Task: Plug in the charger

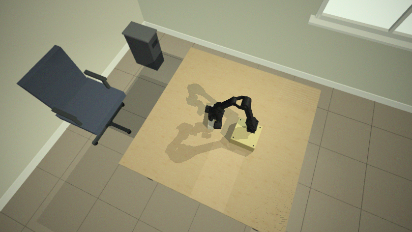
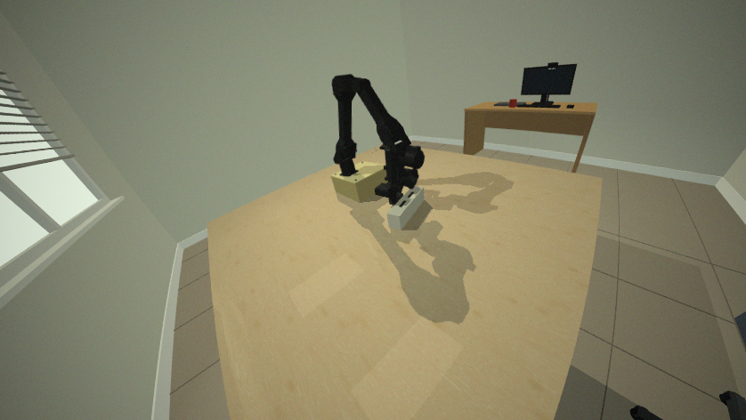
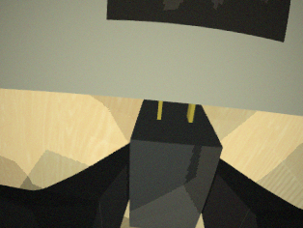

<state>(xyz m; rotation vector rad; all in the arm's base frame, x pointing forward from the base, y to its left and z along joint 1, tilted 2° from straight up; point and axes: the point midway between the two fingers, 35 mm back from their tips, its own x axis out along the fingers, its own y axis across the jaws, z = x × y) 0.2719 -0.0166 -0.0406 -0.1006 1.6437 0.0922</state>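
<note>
My gripper (image 3: 167, 152) (image 2: 393, 197) is shut on the charger (image 3: 176, 174), a dark grey block with two yellow prongs (image 3: 191, 113). The prongs point up the wrist view, toward the power strip. The light grey power strip (image 3: 58, 53) (image 2: 399, 221) (image 1: 210, 125) fills the top of the wrist view, and part of a dark outlet recess (image 3: 198, 21) shows there. The strip's edge covers the prong tips, so contact cannot be told. In the exterior view my gripper is at the strip's side nearer the arm base. The charger is not discernible in the top and exterior views.
The strip stands on the wooden table (image 1: 172, 135) (image 2: 261, 359). The arm's pale yellow base block (image 1: 243, 141) (image 2: 360, 190) stands close beside it. A blue chair (image 1: 83, 98) and a dark bin (image 1: 141, 45) are off the table. A desk (image 2: 532, 119) with a monitor is farther back.
</note>
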